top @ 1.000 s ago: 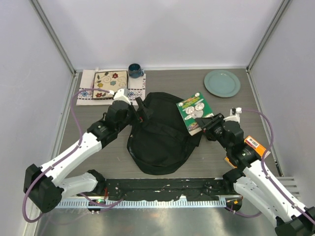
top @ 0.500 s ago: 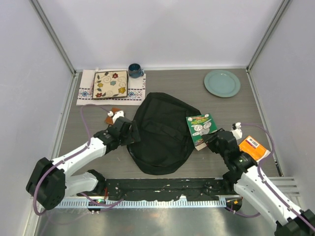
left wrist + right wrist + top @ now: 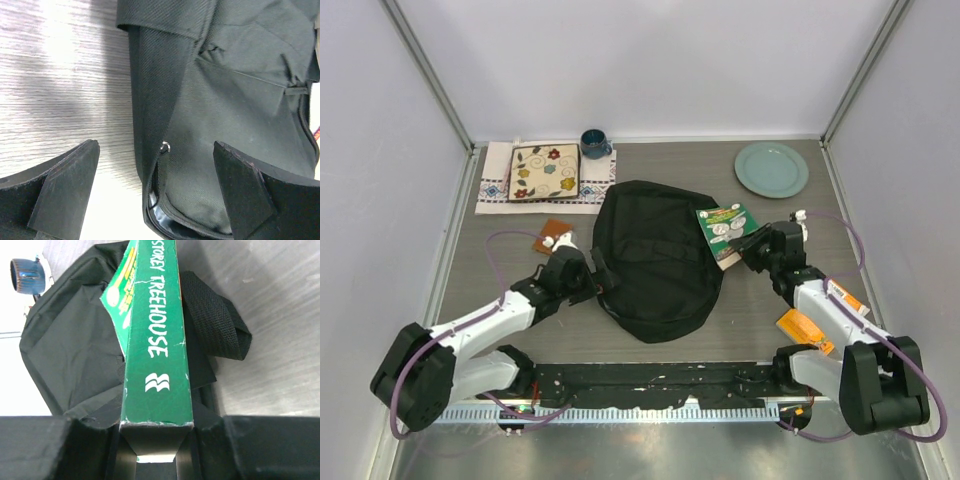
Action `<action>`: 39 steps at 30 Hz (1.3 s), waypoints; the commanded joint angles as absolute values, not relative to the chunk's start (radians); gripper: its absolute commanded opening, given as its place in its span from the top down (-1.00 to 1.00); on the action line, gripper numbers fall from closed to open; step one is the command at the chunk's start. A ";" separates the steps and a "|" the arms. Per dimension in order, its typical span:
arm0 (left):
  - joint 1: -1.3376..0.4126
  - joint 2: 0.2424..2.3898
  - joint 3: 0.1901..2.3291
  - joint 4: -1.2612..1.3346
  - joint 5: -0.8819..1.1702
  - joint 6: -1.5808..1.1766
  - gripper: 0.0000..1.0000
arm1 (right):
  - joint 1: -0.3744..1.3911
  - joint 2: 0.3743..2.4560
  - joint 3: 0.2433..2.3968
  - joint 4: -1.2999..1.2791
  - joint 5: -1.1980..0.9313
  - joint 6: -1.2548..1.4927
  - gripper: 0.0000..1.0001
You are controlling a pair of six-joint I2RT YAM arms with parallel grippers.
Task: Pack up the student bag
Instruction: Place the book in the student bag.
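Black and spread wide, the left gripper [image 3: 595,272] [image 3: 156,150] is hovering at the left edge of the student bag [image 3: 655,260] [image 3: 235,115], which is lying centrally on the table [image 3: 760,310]; the right gripper [image 3: 747,243] [image 3: 155,440] is clamping a green book [image 3: 723,226] [image 3: 157,340] at its right edge.

White-shelled arms [image 3: 480,320] with black joints, looping purple cables [image 3: 487,255] and black end effectors [image 3: 602,270].

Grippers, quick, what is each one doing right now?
Left gripper: open, holding nothing, jaws straddling the edge of the backpack.
Right gripper: closed on the green book.
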State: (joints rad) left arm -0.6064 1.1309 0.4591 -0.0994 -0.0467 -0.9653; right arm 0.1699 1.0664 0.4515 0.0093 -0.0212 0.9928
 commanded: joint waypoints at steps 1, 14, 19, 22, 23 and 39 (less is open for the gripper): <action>-0.601 1.037 0.540 -0.133 -0.072 -0.945 -0.99 | 0.104 1.077 0.560 0.114 -0.167 0.875 0.98; -0.766 0.949 0.894 -0.428 -0.055 -0.379 -0.99 | 0.075 0.726 0.719 -0.340 -0.107 0.781 0.99; -1.021 1.242 1.078 -0.486 -0.074 -0.221 -0.99 | 0.075 0.637 0.719 -0.440 -0.103 0.790 0.98; -1.107 1.357 1.143 -0.521 -0.054 -0.199 -0.90 | 0.075 0.598 0.718 -0.486 -0.104 0.796 0.98; -1.123 1.374 1.153 -0.534 -0.040 -0.187 -0.89 | 0.075 0.589 0.716 -0.497 -0.106 0.799 0.99; -1.189 1.520 1.224 -0.543 0.071 -0.141 -0.49 | 0.075 0.522 0.781 -0.647 -0.078 0.778 0.98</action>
State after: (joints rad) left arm -1.1828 1.4883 1.1797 -0.5564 0.0288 -0.1635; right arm 0.0761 0.5331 0.7250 -0.7143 -0.0887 0.7948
